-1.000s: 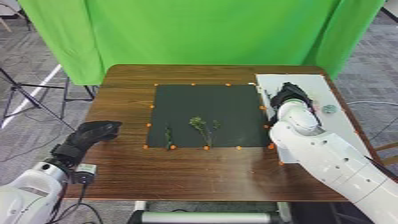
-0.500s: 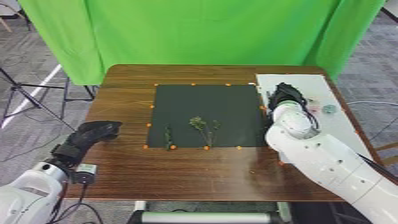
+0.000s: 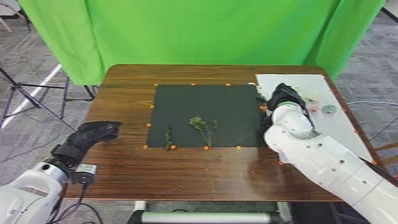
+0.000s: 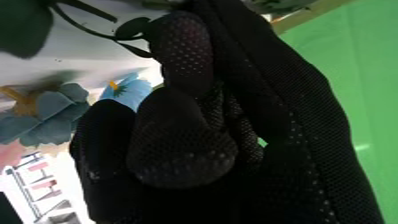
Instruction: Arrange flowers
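Observation:
On the dark mat [image 3: 187, 100], a leafy green sprig [image 3: 198, 122] with a thin side stem and a narrow green stem [image 3: 168, 136] lie near the front edge. Over the left side of the white board [image 3: 335, 122] is my right hand [image 3: 282, 94]. In the right wrist view, my right hand [image 4: 182, 142] has curled fingers, with a thin dark-green stem [image 4: 87, 25] running in at them; its gripped part is hidden. Blue-grey flowers [image 4: 49, 116] and a light-blue flower [image 4: 131, 93] are beside that hand. My left hand [image 3: 96, 131] rests open over the table's left side.
A pale green flower [image 3: 330, 108] and a small pink one [image 3: 314, 107] lie on the white board, right of my right hand. Orange markers [image 3: 207, 147] line the mat. A green curtain [image 3: 213, 35] hangs behind the brown table [image 3: 204, 175].
My right hand and forearm have shifted slightly left over the white board, uncovering more of the flowers there. The left hand and the sprigs on the mat have not moved.

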Robot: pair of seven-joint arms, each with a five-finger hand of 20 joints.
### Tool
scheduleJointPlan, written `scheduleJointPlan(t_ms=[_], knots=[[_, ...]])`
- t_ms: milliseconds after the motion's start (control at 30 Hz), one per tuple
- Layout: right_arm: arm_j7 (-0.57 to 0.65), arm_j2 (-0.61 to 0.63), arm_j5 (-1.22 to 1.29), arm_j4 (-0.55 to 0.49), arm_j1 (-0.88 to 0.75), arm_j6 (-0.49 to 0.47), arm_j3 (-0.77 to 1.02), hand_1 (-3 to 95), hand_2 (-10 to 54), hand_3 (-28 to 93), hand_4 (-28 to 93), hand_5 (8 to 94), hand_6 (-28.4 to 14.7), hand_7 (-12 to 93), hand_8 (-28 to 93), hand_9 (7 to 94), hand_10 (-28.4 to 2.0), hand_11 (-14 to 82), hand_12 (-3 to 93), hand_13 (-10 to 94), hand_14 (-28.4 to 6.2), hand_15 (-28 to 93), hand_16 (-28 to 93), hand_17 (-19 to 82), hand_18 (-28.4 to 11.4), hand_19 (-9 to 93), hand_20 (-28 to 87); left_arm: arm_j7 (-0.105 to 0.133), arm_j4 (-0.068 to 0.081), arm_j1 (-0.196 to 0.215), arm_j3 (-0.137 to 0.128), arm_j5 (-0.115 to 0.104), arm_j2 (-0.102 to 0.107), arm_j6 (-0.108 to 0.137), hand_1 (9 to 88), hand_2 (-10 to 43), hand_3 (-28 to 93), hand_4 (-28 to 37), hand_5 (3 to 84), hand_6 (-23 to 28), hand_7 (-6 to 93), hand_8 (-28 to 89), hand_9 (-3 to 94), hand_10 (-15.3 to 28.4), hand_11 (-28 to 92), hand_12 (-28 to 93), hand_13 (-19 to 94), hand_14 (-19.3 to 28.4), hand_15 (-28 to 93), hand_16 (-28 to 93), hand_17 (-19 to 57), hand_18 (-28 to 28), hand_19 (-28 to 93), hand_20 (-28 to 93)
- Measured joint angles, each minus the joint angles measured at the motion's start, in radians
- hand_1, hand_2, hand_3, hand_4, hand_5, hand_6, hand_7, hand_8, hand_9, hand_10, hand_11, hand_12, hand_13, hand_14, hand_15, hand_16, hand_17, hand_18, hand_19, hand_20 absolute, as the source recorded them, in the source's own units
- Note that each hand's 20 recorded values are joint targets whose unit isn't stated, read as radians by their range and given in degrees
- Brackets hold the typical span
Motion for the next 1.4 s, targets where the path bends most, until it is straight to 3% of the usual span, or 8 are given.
scheduleJointPlan(t_ms=[567, 700, 900, 1233, 1400], knots=[[-0.036, 0.036, -0.003, -0.125, 0.007, 0.079, 0.057, 68.3, -9.5, 48, 2, 71.0, -6.1, 38, 20, 88.1, -11.1, 27.0, 50.0, 94, -0.1, 57, 38, 72, -6.6, 93, 44, -0.002, -0.001, 0.000, 0.000, 0.000, 0.003, -0.003, 30.9, 1.3, 57, -18.8, 42.1, 4.7, 14.4, -6, 38.5, 15.8, 17, 10, 34, 19.7, 18, -4, 6.0, 15.0, 13, 12], [-0.036, 0.031, 0.066, -0.173, -0.006, 0.140, 0.097, 68.9, -9.5, 47, 3, 71.0, -6.5, 38, 20, 88.3, -11.5, 28.0, 47.7, 94, -0.1, 58, 36, 73, -5.7, 92, 42, -0.006, -0.002, 0.000, -0.002, -0.003, 0.003, -0.003, 30.9, 1.3, 57, -18.8, 42.1, 4.8, 14.4, -6, 38.4, 15.8, 17, 10, 34, 19.8, 18, -3, 6.0, 15.0, 13, 12], [-0.057, 0.019, 0.324, -0.246, -0.048, 0.258, 0.195, 70.0, -9.5, 46, 4, 70.8, -7.3, 39, 19, 88.6, -11.9, 28.5, 45.5, 94, -0.3, 58, 32, 75, -3.9, 89, 40, -0.014, -0.011, 0.012, -0.013, -0.011, 0.003, -0.005, 30.7, 1.3, 57, -18.7, 42.0, 4.7, 14.4, -6, 38.4, 15.7, 17, 10, 34, 19.8, 18, -3, 6.0, 15.0, 13, 12], [-0.078, 0.016, 0.408, -0.306, -0.110, 0.267, 0.209, 70.6, -9.5, 45, 4, 70.6, -8.0, 39, 18, 89.0, -12.2, 27.7, 44.4, 94, -0.5, 55, 28, 77, -2.8, 84, 39, -0.021, -0.024, 0.031, -0.026, -0.017, 0.002, -0.006, 30.5, 1.2, 57, -18.7, 41.9, 4.8, 14.3, -6, 38.2, 15.8, 17, 10, 34, 19.8, 18, -3, 5.9, 15.1, 13, 12], [-0.076, -0.005, 0.513, -0.319, -0.148, 0.270, 0.223, 70.9, -9.5, 45, 4, 70.5, -8.4, 39, 17, 89.2, -12.4, 27.2, 43.6, 94, -0.6, 55, 26, 77, -2.6, 83, 39, -0.029, -0.040, 0.056, -0.044, -0.019, 0.002, -0.005, 30.4, 1.0, 57, -18.6, 41.9, 4.8, 14.1, -6, 38.0, 15.9, 17, 10, 34, 19.8, 18, -3, 5.9, 15.1, 13, 12]])
